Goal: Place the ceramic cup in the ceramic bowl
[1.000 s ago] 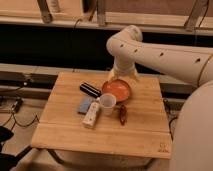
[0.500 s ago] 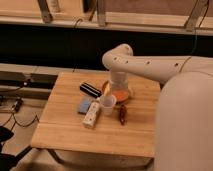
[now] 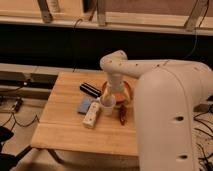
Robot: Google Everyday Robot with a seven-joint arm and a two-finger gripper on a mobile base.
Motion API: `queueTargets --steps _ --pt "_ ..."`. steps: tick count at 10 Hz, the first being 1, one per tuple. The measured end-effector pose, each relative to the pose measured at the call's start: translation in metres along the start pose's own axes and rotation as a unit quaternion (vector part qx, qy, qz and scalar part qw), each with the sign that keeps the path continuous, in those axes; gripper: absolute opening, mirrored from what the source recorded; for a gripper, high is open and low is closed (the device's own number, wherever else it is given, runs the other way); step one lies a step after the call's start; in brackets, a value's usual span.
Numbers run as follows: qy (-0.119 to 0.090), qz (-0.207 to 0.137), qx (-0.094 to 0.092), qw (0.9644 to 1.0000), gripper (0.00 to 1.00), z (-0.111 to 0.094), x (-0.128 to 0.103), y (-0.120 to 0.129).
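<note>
Here the gripper [image 3: 111, 96] sits atop the ceramic cup [image 3: 107, 106], its grip impossible to tell. The cup stands upright, rim up, between the arm-hidden ceramic bowl [image 3: 127, 89] and a white remote [image 3: 91, 117].

Wooden table [image 3: 65, 125] before dark wall [image 3: 50, 45]

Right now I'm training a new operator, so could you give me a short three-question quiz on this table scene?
1. True or false: the ceramic cup already sits inside the ceramic bowl.
2. Which thing lies nearest the table's front edge? A) black object B) white remote-like object C) ceramic bowl
3. Fill in: the gripper is right at the top of the ____.
Key: 1 false, the cup is outside the bowl, at its front left; 2 B; 3 ceramic cup.
</note>
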Motion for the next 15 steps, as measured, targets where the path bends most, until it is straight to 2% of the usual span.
queueTargets --steps 3,5,7,8,10,11,12,13,15 --pt "0.019 0.015 -0.015 0.9996 0.41 0.014 -0.013 0.003" --pt "0.034 0.018 -0.041 0.9984 0.19 0.012 -0.013 0.009" --pt "0.045 0.010 -0.068 0.9966 0.03 -0.001 -0.005 0.015" --pt "0.044 0.000 -0.084 0.9955 0.00 -0.017 0.003 0.015" --pt "0.038 -0.025 -0.110 0.9929 0.00 -0.050 0.027 0.011" --pt "0.034 -0.041 -0.130 0.9901 0.00 -0.068 0.042 0.011" --pt "0.020 -0.058 -0.149 0.9869 0.00 -0.093 0.056 0.007" --pt "0.007 -0.068 -0.156 0.9854 0.00 -0.111 0.062 0.001" --pt "-0.047 -0.085 -0.143 0.9849 0.00 -0.155 0.050 -0.013"
